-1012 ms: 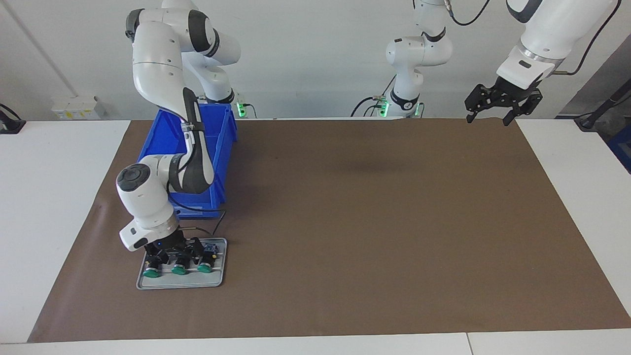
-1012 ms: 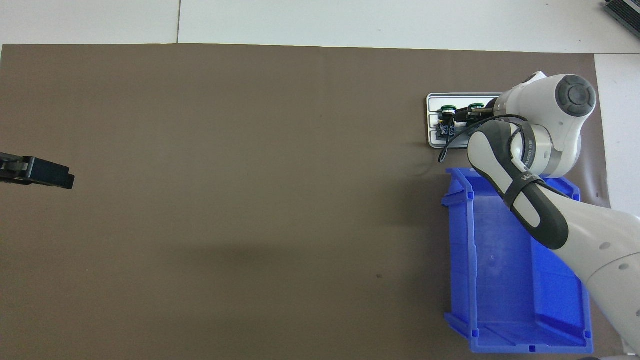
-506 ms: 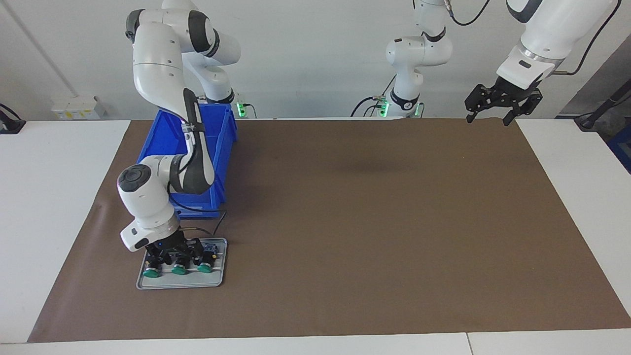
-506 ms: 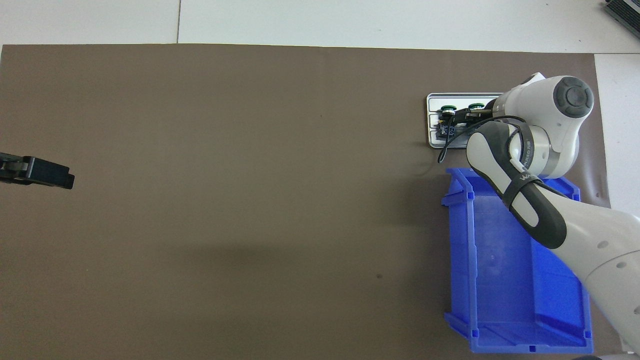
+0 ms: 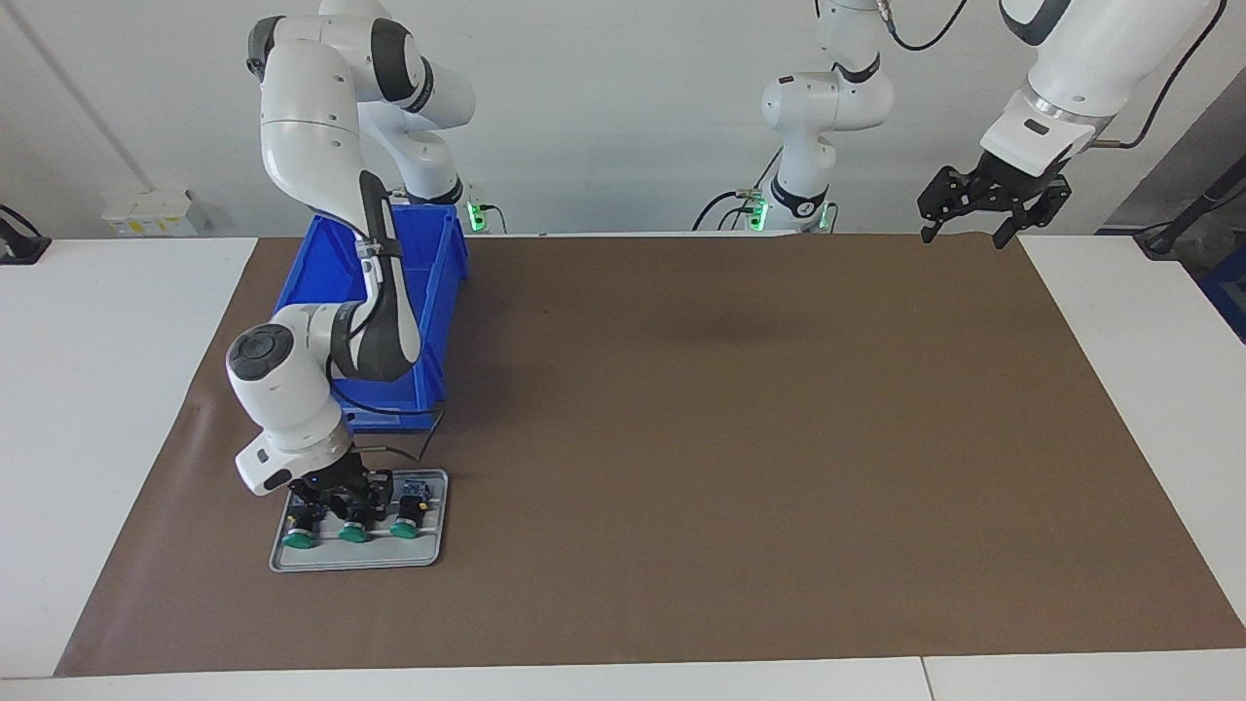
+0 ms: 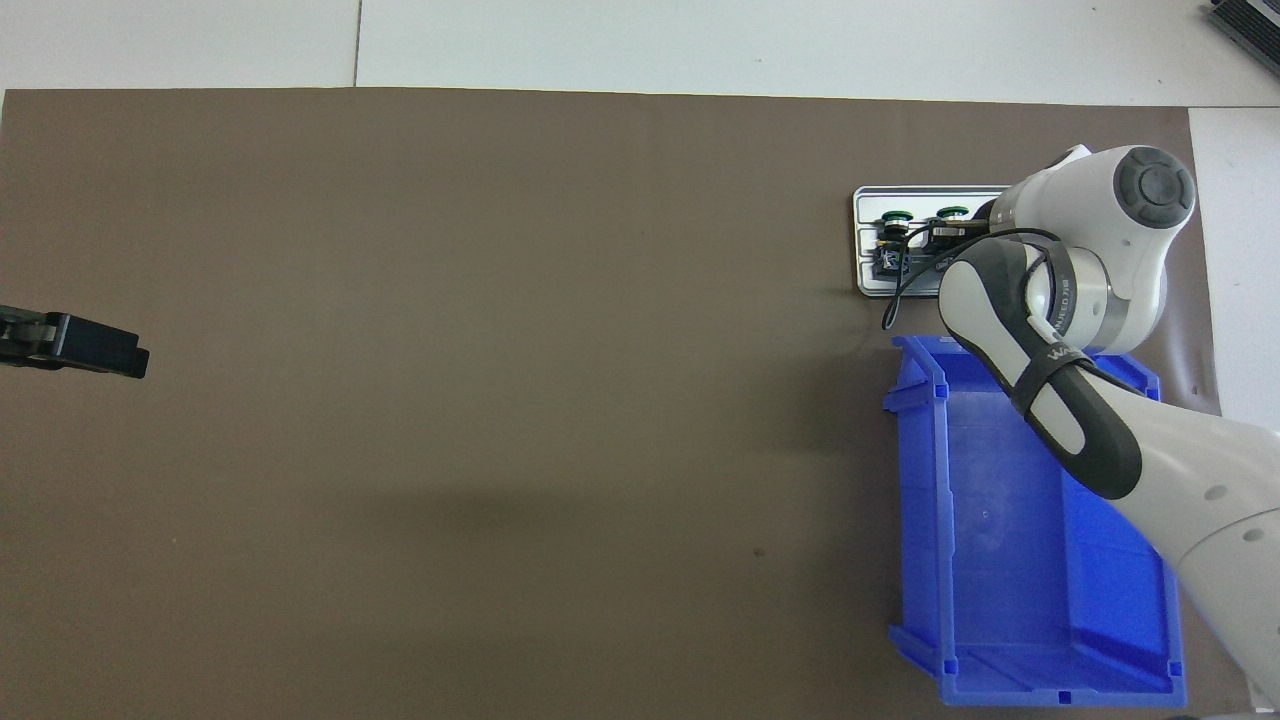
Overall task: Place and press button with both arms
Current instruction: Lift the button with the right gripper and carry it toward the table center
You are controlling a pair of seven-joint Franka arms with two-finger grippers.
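Right gripper (image 5: 336, 503) narrowed around the middle green button (image 5: 352, 532) in its tray (image 5: 428, 557); lift next; left gripper (image 5: 993, 209) waits wide

Three buttons lie in a row on a grey tray (image 5: 409, 555) at the right arm's end of the counter, green caps pointing away from the robots. The middle button (image 5: 353, 532) sits under the right gripper (image 5: 336, 501); the outer buttons (image 5: 298, 538) (image 5: 405, 527) flank it, each with black body.

R arm bent low, wrist vertical, right gripper (image 5: 343, 506) pointing down. L arm waits raised, left gripper (image 5: 976, 222) wide open.
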